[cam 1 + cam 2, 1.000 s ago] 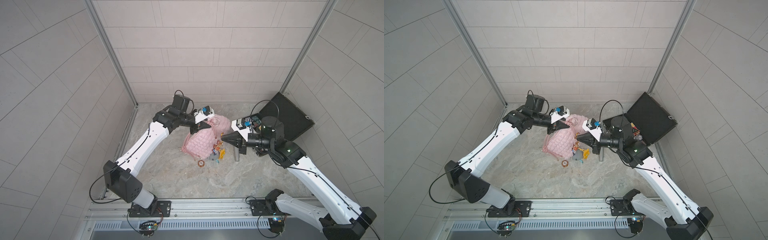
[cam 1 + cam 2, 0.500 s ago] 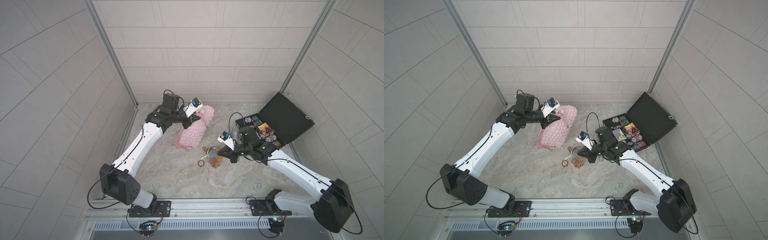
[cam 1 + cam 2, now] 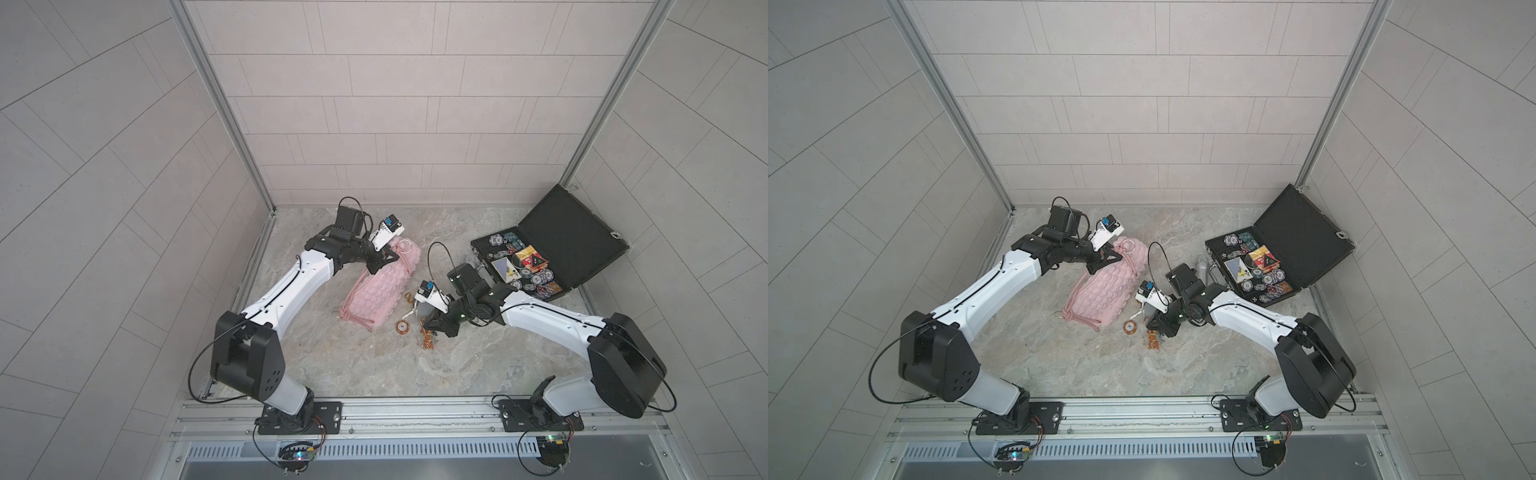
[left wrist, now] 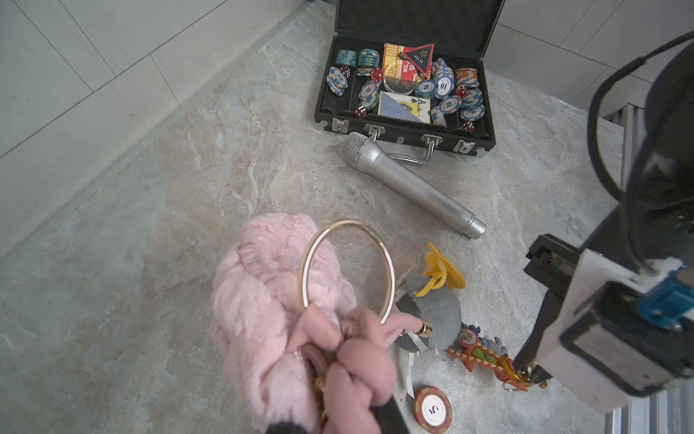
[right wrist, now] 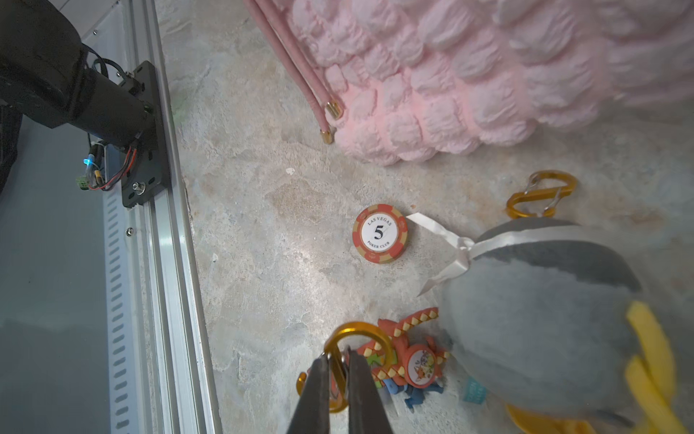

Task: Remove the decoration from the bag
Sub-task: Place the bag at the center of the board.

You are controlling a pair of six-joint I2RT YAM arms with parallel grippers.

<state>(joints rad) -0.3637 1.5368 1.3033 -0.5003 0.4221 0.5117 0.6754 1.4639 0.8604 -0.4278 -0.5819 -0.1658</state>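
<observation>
right claw (image 5: 337,355) around gold carabiner (image 5: 356,326) of the decoration (image 5: 417,362), near the bag (image 5: 432,75)

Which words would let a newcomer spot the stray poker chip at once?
Find the pink quilted bag lying mid-table. Just off its near corner, beside the grey plush charm, lies one poker chip. Unlike the chips piled in the black case, it sits alone on the marble, red-and-tan, marked 5.

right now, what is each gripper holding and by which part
Left gripper: the bag, by its knotted cord strap. Right gripper: the orange charm, by its gold carabiner.
</observation>
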